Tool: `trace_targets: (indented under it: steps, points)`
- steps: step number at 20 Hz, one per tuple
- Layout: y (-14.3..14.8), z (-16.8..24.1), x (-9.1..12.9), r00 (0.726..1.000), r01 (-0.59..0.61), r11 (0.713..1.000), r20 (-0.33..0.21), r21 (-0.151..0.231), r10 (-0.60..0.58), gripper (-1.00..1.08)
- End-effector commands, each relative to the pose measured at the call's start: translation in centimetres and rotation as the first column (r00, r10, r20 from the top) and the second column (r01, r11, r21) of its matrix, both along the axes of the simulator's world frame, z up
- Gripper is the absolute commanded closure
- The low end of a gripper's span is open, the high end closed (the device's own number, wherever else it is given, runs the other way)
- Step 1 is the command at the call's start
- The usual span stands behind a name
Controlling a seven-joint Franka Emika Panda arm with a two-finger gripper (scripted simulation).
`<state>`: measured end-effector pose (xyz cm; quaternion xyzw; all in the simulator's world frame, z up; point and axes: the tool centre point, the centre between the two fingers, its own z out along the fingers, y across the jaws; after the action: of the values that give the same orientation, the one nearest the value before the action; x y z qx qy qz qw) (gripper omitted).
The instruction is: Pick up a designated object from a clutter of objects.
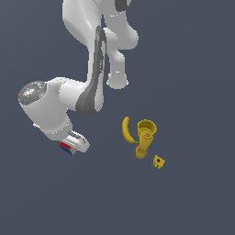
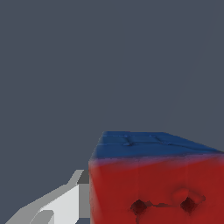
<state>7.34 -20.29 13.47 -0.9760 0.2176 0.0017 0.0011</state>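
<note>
The designated object, a puzzle cube [image 1: 67,148] with red and blue faces, sits under the hand at the exterior view's left, mostly covered by my gripper [image 1: 73,145]. Up close in the wrist view, the cube [image 2: 157,188] fills the frame's lower part, red face toward the camera and blue face receding. One white finger [image 2: 65,203] lies flush against the cube's side; the other finger is hidden. The gripper looks shut on the cube. The rest of the clutter of objects lies apart, toward the exterior view's right.
A yellow banana [image 1: 126,130], a yellow mug-like vessel [image 1: 145,137] and a tiny yellow block [image 1: 159,161] lie together well to the right of the hand in the exterior view. The arm's base [image 1: 117,78] stands behind them.
</note>
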Motion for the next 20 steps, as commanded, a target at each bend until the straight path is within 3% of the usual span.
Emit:
trace_targets:
  steps: [1, 20]
  points:
    - [0.8, 2.1, -0.9, 1.000, 0.000, 1.000, 0.002, 0.000, 0.000, 1.08]
    - [7.0, 18.5, -8.6, 1.000, 0.000, 1.000, 0.003, -0.004, 0.000, 1.08]
